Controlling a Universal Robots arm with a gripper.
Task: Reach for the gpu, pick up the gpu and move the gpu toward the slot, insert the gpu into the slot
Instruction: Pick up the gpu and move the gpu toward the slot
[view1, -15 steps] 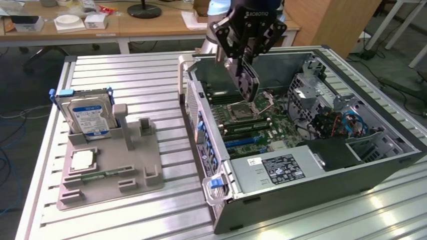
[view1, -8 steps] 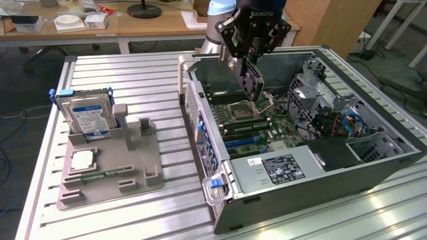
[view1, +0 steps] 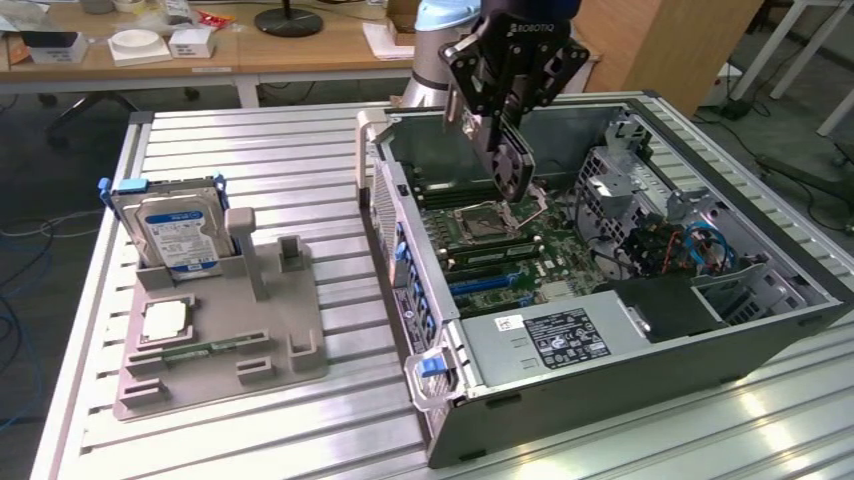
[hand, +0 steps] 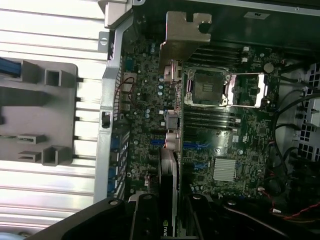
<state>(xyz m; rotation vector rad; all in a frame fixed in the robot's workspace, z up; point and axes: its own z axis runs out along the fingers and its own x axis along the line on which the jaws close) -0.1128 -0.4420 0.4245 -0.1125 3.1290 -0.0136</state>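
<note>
Pick-up done: hand (view1: 503, 128) is gripping the gpu (view1: 514, 170) on edge, hanging over the computer case (view1: 641, 400) above the motherboard (view1: 534, 250), well apart from the blue slot (view1: 483, 284). Insertion not yet done.

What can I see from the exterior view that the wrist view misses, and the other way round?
Exterior view's extras: the labelled face of the hard drive standing in the grey holder, and the power supply with its white label. Wrist view's extra: the printed logo on the gpu's edge. Shared: the pincer gripping the gpu over the open case, the grey holder and the square CPU socket.
</note>
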